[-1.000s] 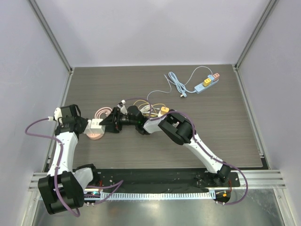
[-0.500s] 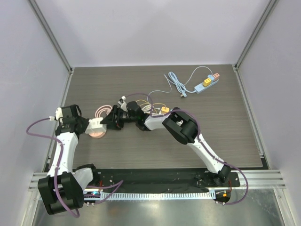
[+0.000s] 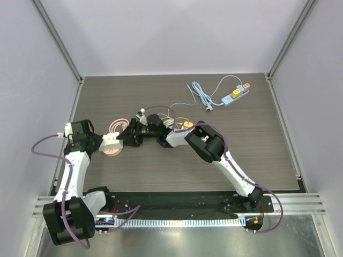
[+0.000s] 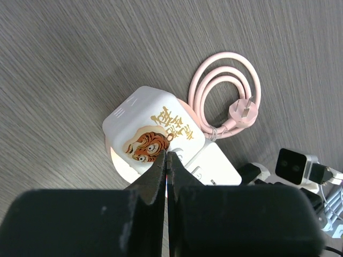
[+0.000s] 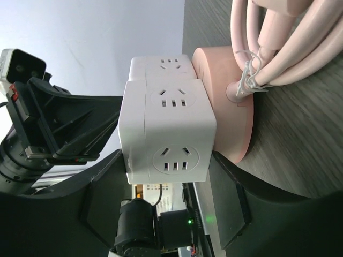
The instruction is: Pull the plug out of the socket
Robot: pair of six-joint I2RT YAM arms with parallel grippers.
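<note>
On the left, your left claw (image 4: 167, 155) is closed on nothing, its tips together just above the tiger-printed socket cube (image 4: 142, 120). This cube sits on a round pink base (image 5: 228, 91) at the left part of the table (image 3: 161, 171). Whether the tips press on it, I cannot tell. Just right of it, seemingly plugged into its side, is the white plug cube (image 5: 166, 131). Your right claw (image 5: 167, 163) has its jaws on both sides of this cube and they seem to touch its faces, so I judge it is gripped. The plug looks light, of hard plastic with smooth, slippery faces. Hold it flat on two opposite sides and pull straight, because the pins probably sit stiffly.
</note>
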